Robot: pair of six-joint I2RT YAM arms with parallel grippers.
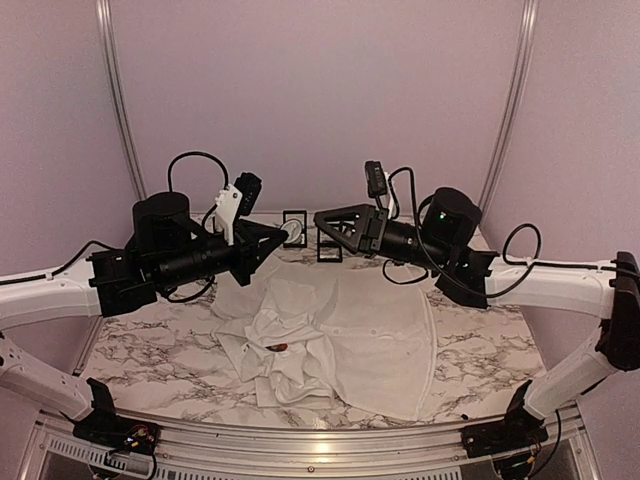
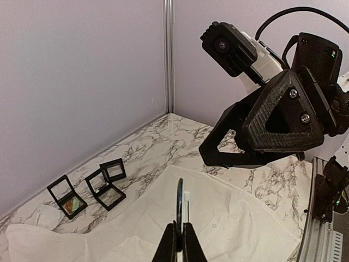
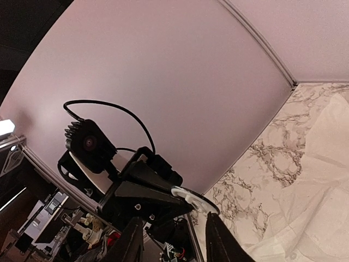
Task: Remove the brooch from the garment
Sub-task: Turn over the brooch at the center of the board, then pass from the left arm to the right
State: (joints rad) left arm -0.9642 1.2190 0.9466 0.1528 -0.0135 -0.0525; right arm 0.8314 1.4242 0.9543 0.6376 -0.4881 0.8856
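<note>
The brooch (image 2: pixel 179 201) is a round flat disc with a white back and a small pin clasp, seen edge-on in the left wrist view. My left gripper (image 2: pixel 180 228) is shut on its lower edge and holds it in the air above the garment (image 2: pixel 229 218), a white shirt spread on the table. In the right wrist view the brooch (image 3: pixel 197 200) sticks out from the left gripper's black fingers (image 3: pixel 150 192). My right gripper (image 3: pixel 173 243) stands open just beside the disc with nothing gripped. From above, both grippers meet over the table's back, left (image 1: pixel 288 234) and right (image 1: pixel 322 218).
Three small black square frames (image 2: pixel 66 196) (image 2: pixel 105 189) (image 2: pixel 114 170) sit on the marble table (image 1: pixel 500 340) by the back wall. A small reddish-brown item (image 1: pixel 281 347) lies on the crumpled part of the garment (image 1: pixel 350 340). Cables hang behind both arms.
</note>
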